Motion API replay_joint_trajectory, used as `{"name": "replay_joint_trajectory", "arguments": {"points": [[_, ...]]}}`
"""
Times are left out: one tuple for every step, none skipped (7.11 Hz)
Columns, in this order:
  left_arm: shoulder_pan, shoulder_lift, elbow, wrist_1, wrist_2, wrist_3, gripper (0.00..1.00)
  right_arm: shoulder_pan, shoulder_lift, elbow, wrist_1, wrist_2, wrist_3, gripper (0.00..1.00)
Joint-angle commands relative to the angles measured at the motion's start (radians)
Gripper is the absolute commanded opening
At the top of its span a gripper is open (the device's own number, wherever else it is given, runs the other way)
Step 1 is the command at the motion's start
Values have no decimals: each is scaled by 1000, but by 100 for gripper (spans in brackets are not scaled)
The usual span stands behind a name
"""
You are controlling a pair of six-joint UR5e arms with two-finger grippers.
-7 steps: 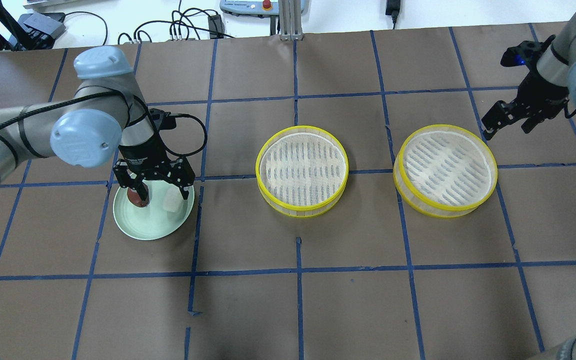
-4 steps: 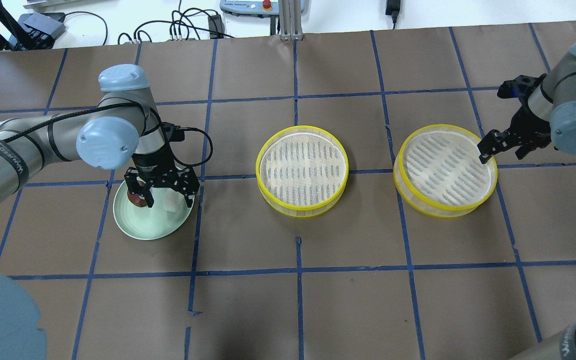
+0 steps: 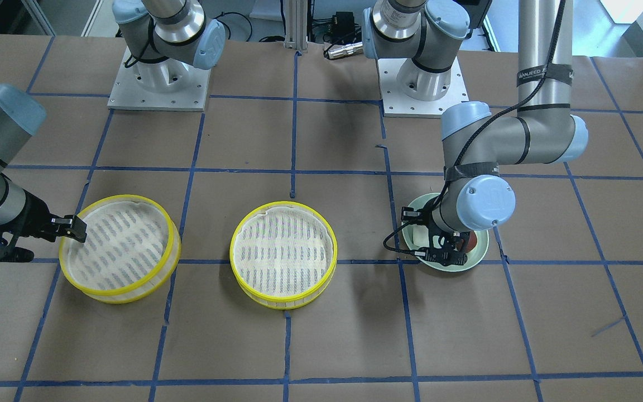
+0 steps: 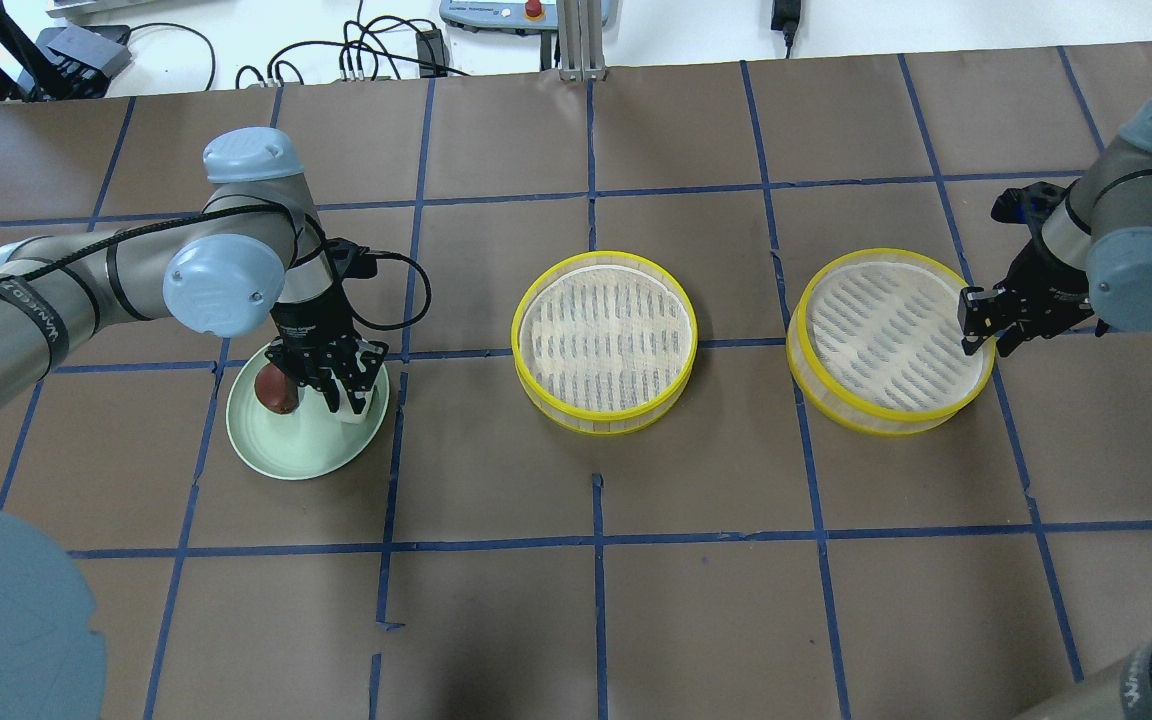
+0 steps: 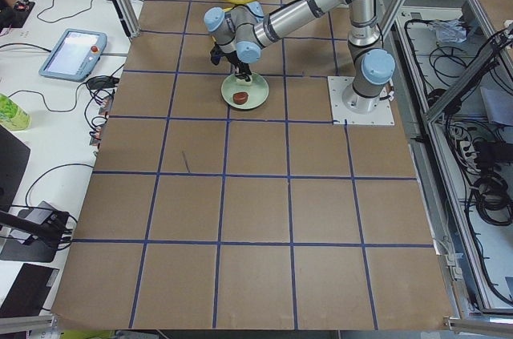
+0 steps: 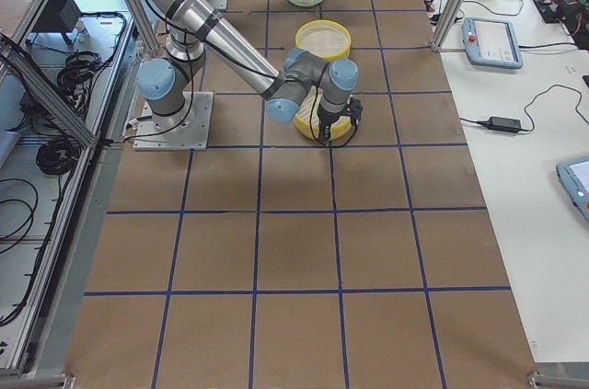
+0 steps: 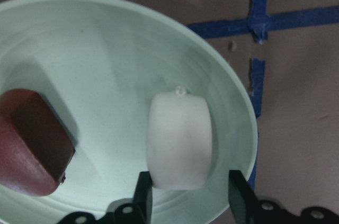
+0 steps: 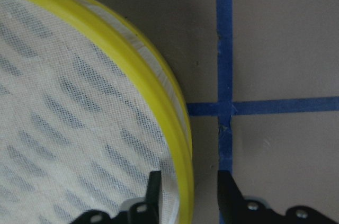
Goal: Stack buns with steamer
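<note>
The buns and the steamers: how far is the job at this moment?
Nothing looks finished: the white bun and the dark red-brown bun lie on the green plate; the middle steamer and the right steamer are empty and apart. In hand: the left claw is open around the white bun, the right claw open astride the right steamer's rim. Left: probably loading the buns and stacking the steamers.

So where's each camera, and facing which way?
Front-facing: across the table, facing the robot; left arm on its right, over the green plate.
Overhead: behind the robot, looking forward and down; both arms, middle steamer, right steamer.
Exterior left: table end by the left arm, looking along.
Exterior right: opposite end, right arm nearest.
Left wrist: down past left jaws flanking the white bun, red-brown bun beside.
Right wrist: down past right jaws astride right steamer's rim.
Shared: overhead and left wrist both show the green plate.
</note>
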Motion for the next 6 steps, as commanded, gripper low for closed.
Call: {"name": "replay_joint_trajectory", "arguments": {"points": [[0,11,29,11,0,7,12,0,-3,-4,-10,-31,-47,16],[-2,17,93,-4,-3,-2,12,0,-9,-4,-7,-30,-50,15],[-15,19,162,-54,-18,-23,12,4,-14,-18,-6,-30,-49,15],[-56,24,195,-85,-131,-137,12,9,-19,-55,12,-31,-49,16],[-116,28,207,-54,-214,-258,14,14,-32,-63,14,-30,-47,16],[-182,22,210,36,-303,-299,14,33,-58,-63,32,-25,-35,16]]}}
